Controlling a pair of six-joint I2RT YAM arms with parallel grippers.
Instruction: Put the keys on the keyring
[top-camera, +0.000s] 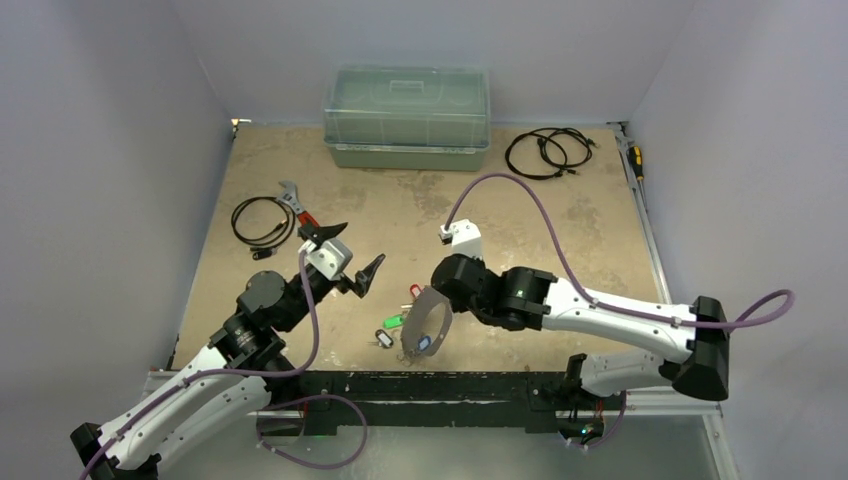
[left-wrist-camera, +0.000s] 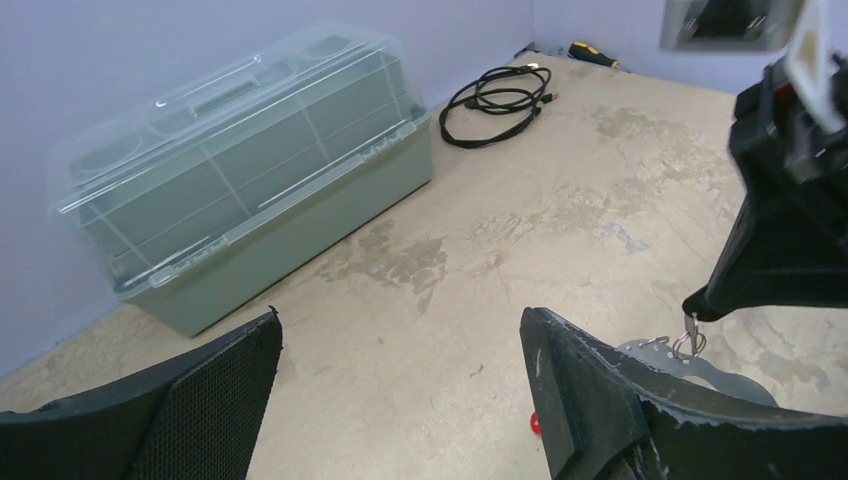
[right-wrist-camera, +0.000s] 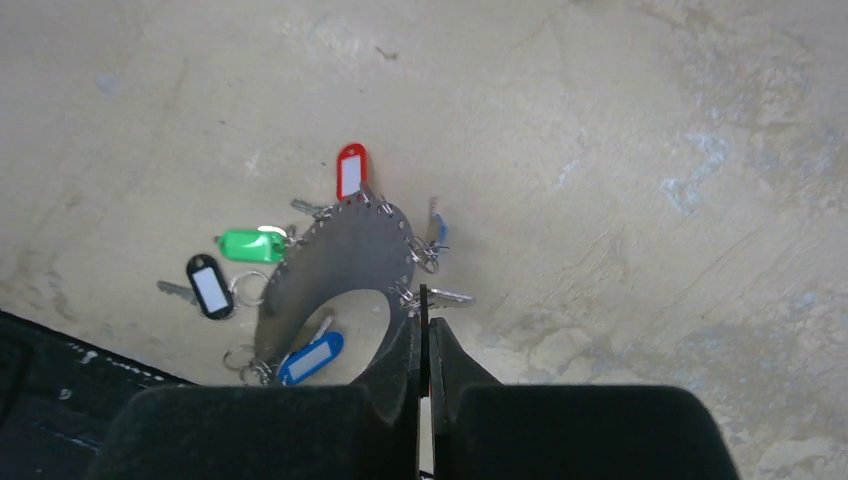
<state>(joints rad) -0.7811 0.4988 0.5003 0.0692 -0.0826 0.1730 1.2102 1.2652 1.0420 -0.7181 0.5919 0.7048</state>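
The right gripper (right-wrist-camera: 422, 322) hid one tip of the flat silver crescent-shaped metal keyring (right-wrist-camera: 335, 262) near the front edge of the tabletop (right-wrist-camera: 620, 120).

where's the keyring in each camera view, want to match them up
Top external: keyring low centre, just beyond the arm bases.
Left wrist: lower right, only a strip showing.
Right wrist: centre of the picture, coloured tags around it.
Shared landmark: the right tool, at the keyring's edge in all three views.
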